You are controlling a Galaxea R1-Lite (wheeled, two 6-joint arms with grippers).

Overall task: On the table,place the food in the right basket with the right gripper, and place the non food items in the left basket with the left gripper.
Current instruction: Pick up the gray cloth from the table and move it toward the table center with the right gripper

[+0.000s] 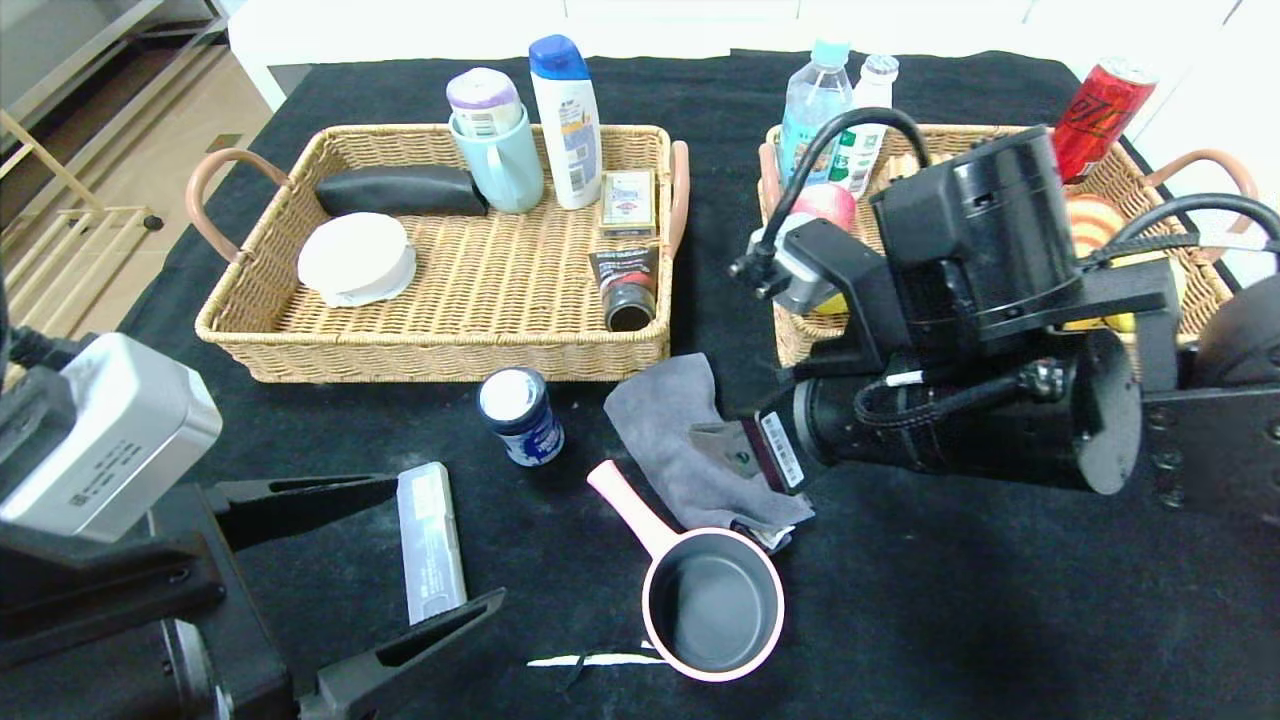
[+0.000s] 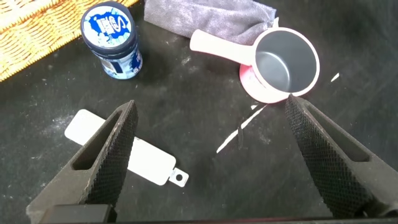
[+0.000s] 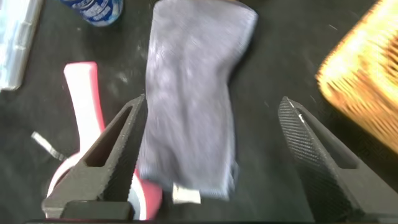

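My head camera looks forward and down from above on the black table (image 1: 950, 620), taking in both wicker baskets at the far side and my two arms at the near edge. The camera on my left wrist peers close between its jaws at the pink saucepan (image 2: 283, 62), blue jar (image 2: 112, 38) and grey cloth (image 2: 208, 18). My right wrist camera hangs closer over that same cloth (image 3: 193, 99), with saucepan handle and jar also shared.
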